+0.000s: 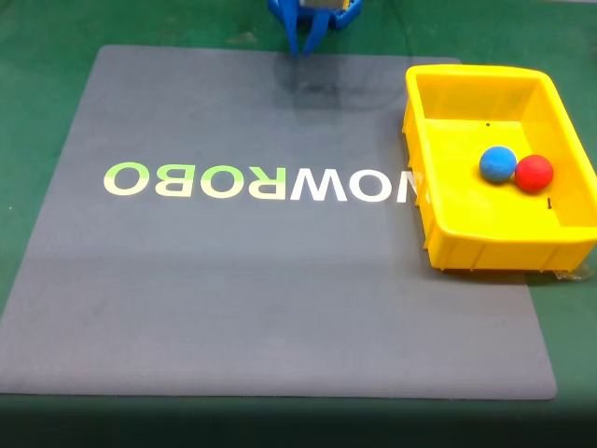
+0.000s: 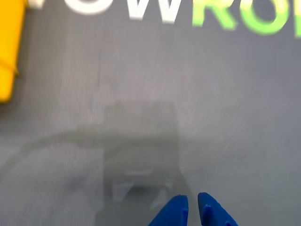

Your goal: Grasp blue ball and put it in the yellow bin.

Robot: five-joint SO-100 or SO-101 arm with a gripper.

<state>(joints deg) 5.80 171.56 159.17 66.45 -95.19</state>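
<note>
1. The blue ball (image 1: 498, 164) lies inside the yellow bin (image 1: 438, 217), on its floor, toward the right half in the fixed view.
2. A red ball (image 1: 534, 173) lies just to the right of the blue one, touching it or very nearly so; the red one sits against the bin's right wall.
3. The bin stands at the right edge of a grey mat (image 1: 261, 299), its left part on the mat and its right part over the green desk (image 1: 47, 103). In the wrist view a corner of the bin (image 2: 10, 47) shows at the upper left.
4. The mat carries white and light-green lettering (image 1: 261, 181), seen reversed in the fixed view, running across its middle up to the bin's left wall.
5. The blue gripper (image 1: 306, 39) hangs at the top edge of the fixed view, above the mat's far border, well apart from the bin.
6. In the wrist view the jaws' two blue tips (image 2: 193, 209) point at bare mat with only a narrow gap between them, nearly closed and holding nothing.
</note>
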